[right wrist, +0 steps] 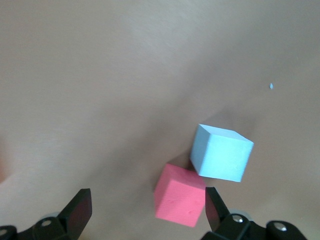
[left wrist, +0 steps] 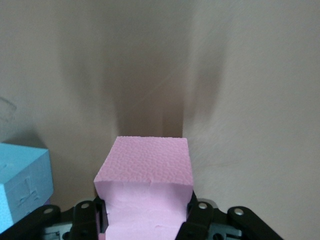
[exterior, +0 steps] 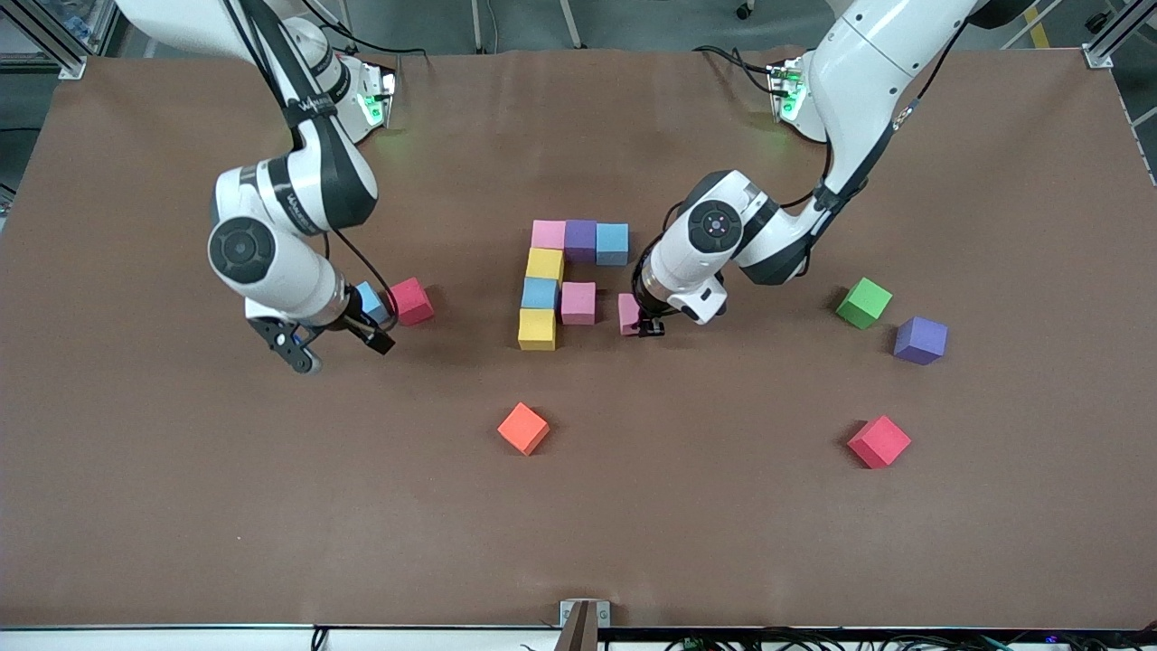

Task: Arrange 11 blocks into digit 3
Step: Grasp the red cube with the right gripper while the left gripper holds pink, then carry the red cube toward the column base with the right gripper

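Left gripper (exterior: 649, 327) clamped on pink cube (left wrist: 147, 175), just beside mid-row pink (exterior: 578, 303), small gap toward left arm's end. Right gripper (exterior: 339, 348) spread, empty, by blue/red pair.

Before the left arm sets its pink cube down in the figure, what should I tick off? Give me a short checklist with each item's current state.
1. Left gripper shut on the pink foam cube: ok.
2. Held cube in line with the middle row's pink cube: ok.
3. Held cube touching that pink cube: not ok, a gap shows.
4. Held cube resting on the brown table: cannot tell.
5. Right gripper open, away from the figure, over the light blue cube and red cube: ok.
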Robot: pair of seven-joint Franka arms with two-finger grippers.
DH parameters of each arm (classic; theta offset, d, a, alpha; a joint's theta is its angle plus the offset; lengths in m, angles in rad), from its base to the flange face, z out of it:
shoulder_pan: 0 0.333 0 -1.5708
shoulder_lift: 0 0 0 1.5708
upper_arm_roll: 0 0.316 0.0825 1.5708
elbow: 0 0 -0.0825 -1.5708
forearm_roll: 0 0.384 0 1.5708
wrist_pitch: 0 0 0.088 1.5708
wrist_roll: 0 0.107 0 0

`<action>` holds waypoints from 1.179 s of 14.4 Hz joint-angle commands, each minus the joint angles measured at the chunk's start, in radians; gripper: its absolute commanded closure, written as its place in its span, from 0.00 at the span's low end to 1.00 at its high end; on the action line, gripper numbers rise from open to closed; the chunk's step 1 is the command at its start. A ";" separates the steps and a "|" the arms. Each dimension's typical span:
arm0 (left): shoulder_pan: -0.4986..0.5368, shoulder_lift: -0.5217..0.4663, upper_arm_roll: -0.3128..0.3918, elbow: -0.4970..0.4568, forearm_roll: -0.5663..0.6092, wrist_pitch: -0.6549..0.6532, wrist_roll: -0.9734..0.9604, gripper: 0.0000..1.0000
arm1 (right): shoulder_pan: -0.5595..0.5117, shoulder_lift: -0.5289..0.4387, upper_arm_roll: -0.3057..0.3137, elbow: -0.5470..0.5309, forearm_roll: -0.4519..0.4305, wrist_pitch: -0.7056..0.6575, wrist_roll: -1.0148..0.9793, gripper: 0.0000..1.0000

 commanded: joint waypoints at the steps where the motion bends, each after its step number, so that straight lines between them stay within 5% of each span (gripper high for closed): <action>1: -0.035 -0.001 0.006 -0.016 0.013 0.032 -0.038 0.78 | -0.005 -0.125 0.010 -0.238 -0.012 0.164 0.084 0.00; 6: -0.041 0.010 0.008 -0.008 0.014 0.041 -0.034 0.78 | 0.041 -0.115 0.015 -0.361 -0.012 0.391 0.277 0.00; 17: -0.044 0.065 0.008 0.013 0.094 0.039 0.034 0.79 | 0.094 0.014 0.015 -0.361 -0.012 0.487 0.414 0.00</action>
